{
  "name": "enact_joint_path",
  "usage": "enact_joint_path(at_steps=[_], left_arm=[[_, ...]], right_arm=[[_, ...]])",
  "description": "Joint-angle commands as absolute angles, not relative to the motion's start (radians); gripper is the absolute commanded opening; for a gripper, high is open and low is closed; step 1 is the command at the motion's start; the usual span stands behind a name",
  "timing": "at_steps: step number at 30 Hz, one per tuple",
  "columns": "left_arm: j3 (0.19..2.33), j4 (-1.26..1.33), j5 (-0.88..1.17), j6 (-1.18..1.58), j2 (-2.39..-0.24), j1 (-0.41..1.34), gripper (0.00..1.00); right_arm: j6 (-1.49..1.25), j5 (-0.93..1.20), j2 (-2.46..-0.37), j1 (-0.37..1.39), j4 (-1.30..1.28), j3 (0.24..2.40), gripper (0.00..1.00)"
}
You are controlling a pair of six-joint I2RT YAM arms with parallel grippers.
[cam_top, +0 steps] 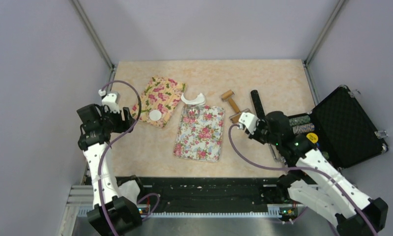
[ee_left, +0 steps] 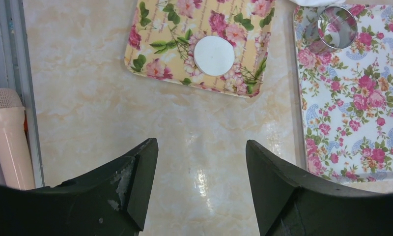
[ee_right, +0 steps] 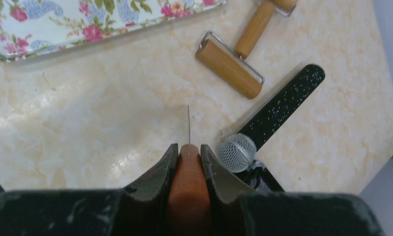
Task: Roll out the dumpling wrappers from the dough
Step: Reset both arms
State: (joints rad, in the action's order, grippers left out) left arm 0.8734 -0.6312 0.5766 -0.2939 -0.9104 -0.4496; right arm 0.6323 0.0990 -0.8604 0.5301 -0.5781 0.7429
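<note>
The thin round white dough wrapper (ee_left: 214, 55) on the left yellow floral tray (ee_left: 155, 64) looks soft, tearable, best lifted by its rim; left gripper (ee_left: 200, 147) apart, right gripper (ee_right: 188, 150) clamping a brown-handled scraper.

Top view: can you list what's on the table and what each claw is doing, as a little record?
dumpling wrapper: white disc on the yellow floral tray
ring cutter: on the white floral tray
dough scrap: beyond that tray's far edge
left gripper: open, empty
right gripper: shut on a brown-handled scraper
</note>
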Motion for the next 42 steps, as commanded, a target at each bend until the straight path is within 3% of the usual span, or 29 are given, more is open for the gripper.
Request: enact_joint_path(at_steps=[1, 4, 12, 14, 23, 27, 32, 37, 42], left_arm=[[0.896, -0.638, 0.604, -0.303, -0.891, -0.456, 0.71], [0.866, -0.614, 0.627, -0.300, -0.872, -0.457, 0.71], [0.827, -0.575, 0.663, -0.289, -0.876, -0.467, 0.71], [0.823, -0.572, 0.669, -0.293, -0.882, -0.470, 0.71], [0.823, -0.596, 0.751, -0.319, -0.880, -0.506, 0.72], [0.810, -0.588, 0.803, -0.324, -0.868, -0.532, 0.72], [0.805, -0.587, 0.820, -0.322, -0.871, -0.545, 0.73], [0.823, -0.610, 0.841, -0.326, -0.873, -0.562, 0.73], [0.831, -0.601, 0.848, -0.292, -0.857, -0.577, 0.74]], right_arm=[[0.702, 0.073, -0.711, 0.537, -0.400, 0.627, 0.00], [0.697, 0.157, -0.650, 0.538, -0.424, 0.604, 0.03], [0.721, 0.390, -0.645, 0.539, -0.577, 0.623, 0.87], [0.711, 0.422, -0.642, 0.538, -0.590, 0.634, 0.95], [0.516, 0.456, -0.635, 0.544, -0.511, 0.717, 0.99], [0.364, 0.582, -0.742, 0.544, -0.575, 0.920, 0.99], [0.299, 0.478, -0.857, 0.542, -0.581, 1.083, 0.99], [0.285, 0.331, -0.820, 0.542, -0.542, 1.074, 0.99], [0.300, 0.114, -0.639, 0.508, -0.306, 0.821, 0.99]])
